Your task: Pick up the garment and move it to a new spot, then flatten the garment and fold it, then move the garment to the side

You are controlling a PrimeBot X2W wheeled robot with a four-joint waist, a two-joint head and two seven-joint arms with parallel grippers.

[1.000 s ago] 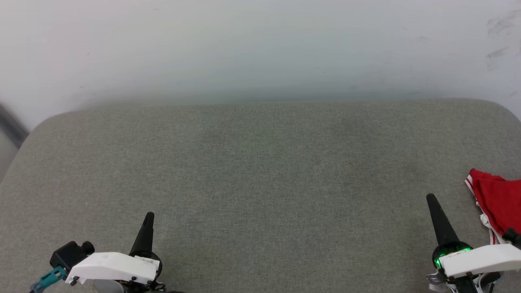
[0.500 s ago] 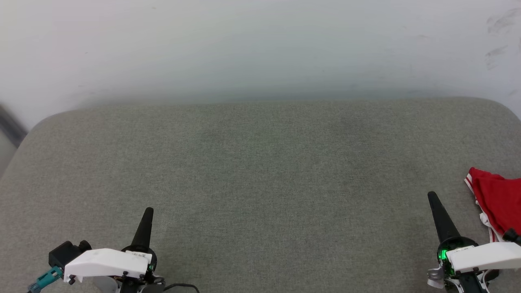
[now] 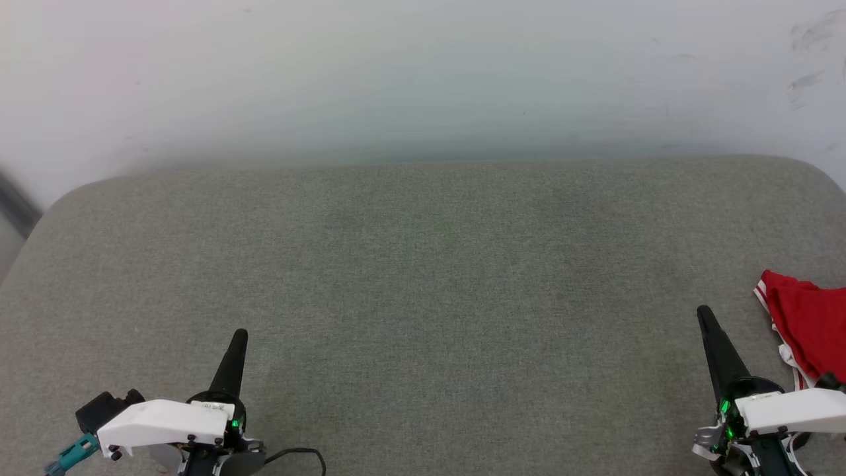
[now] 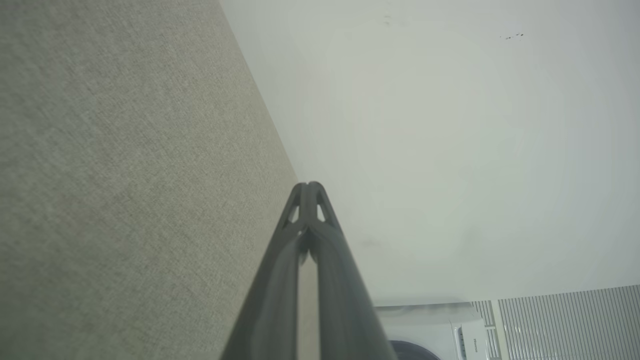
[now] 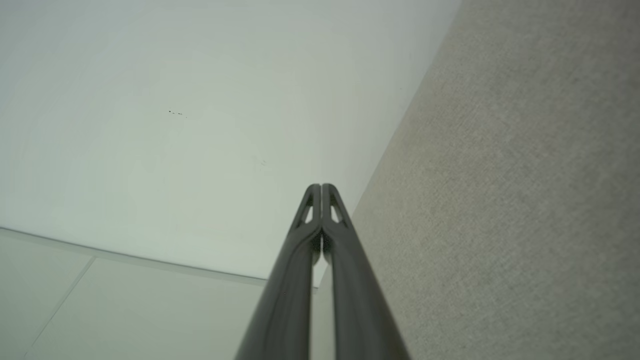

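Head view: garment [image 3: 809, 324] at the right edge of the surface [image 3: 423, 277], toward the front corner, red with white striped trim, partly cut off by the frame. Too little in sight to tell folded from bunched. Left gripper [image 3: 239, 334] low by the front edge, on the left side. Right gripper [image 3: 703, 311] low by the front edge, just beside the garment, finger clear of it. Jaws together on both, empty.

Against a second ago: both tips slightly higher in frame, left wrist housing a little further outward, a cable [image 3: 301, 451] now in sight at the bottom. Far edge of the surface also a touch higher, so partly a camera tilt. Garment in the same place, same outline.

Meaning for the task, as a judgement: no hold on the garment, only a small drift of the arms. Fits equally a garment waiting at the side for pickup and one set aside after folding.

Left wrist view: left gripper [image 4: 310, 187], jaws pressed tip to tip, nothing between. Surface to the left, wall [image 4: 450, 125] beyond, washing machine [image 4: 430, 335] at the bottom.

Right wrist view: right gripper [image 5: 321, 187], jaws likewise closed and empty. Surface to the right, wall and pale panels [image 5: 125, 310] to the left.
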